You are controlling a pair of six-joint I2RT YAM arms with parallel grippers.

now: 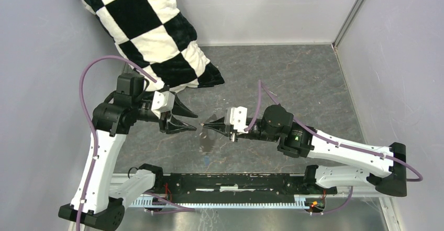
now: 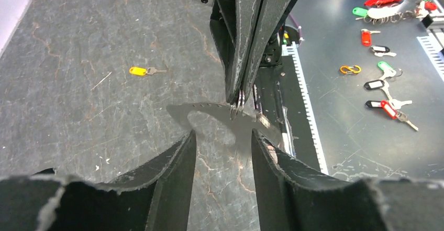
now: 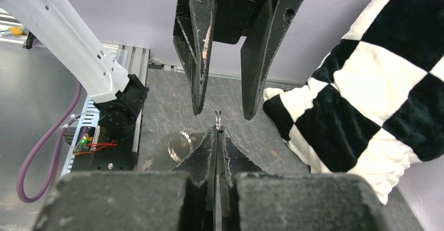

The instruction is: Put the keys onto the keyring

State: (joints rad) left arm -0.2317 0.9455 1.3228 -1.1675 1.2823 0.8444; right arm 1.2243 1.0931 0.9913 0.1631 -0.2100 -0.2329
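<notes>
Keyring [image 3: 218, 119] upright in right gripper [image 3: 217, 134]

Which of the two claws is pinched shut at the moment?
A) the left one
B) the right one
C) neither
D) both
B: the right gripper has its fingers pressed together on the keyring, while those of the left gripper stand apart.

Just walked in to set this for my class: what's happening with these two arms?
The right gripper is shut on the keyring, holding it by its edge well above the table. The left gripper faces it, jaws apart, holding nothing. The yellow-headed key lies untouched on the table, and something blurred hangs from the ring.
</notes>
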